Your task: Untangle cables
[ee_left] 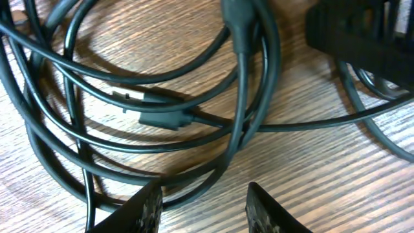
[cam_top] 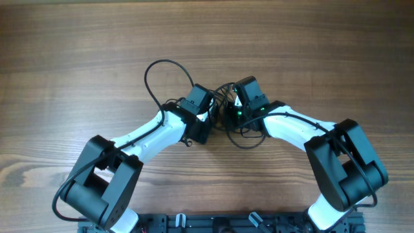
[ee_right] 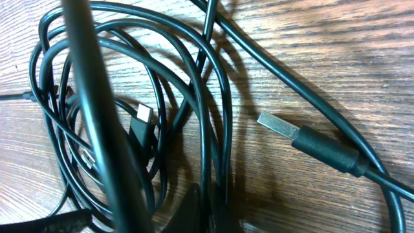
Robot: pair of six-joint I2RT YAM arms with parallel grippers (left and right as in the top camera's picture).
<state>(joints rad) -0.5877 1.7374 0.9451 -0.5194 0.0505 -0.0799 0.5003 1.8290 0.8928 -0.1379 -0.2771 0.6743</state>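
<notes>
- The cables (cam_top: 224, 107) lie on the table (cam_top: 77, 45) as one knotted bundle (ee_left: 129, 123); a wide loop (cam_top: 162, 68) spills out from the bundle's front right side
- The left gripper (ee_left: 204, 204) sits at the bundle's left edge, low over the wood; its jaws stand spread with bare table between them, and the nearest strand runs just past the fingertips (ee_left: 150, 202), not inside the gap
- The right gripper (cam_top: 234, 97) is at the bundle's right edge with its jaws pressed together; a blurred strand crosses close to its camera, but whether a cord is pinched cannot be told
- A silver-tipped plug (ee_right: 278, 126) lies free just right of the bundle; a smaller plug (ee_left: 162, 120) sits inside the coils
- Judged step: early, looking for a hold; nothing looks separated yet
- Next move calls for the left jaws to straddle one outer strand only, then close and draw it away from the bundle while the other side is held down; catching two strands risks tightening the knot
</notes>
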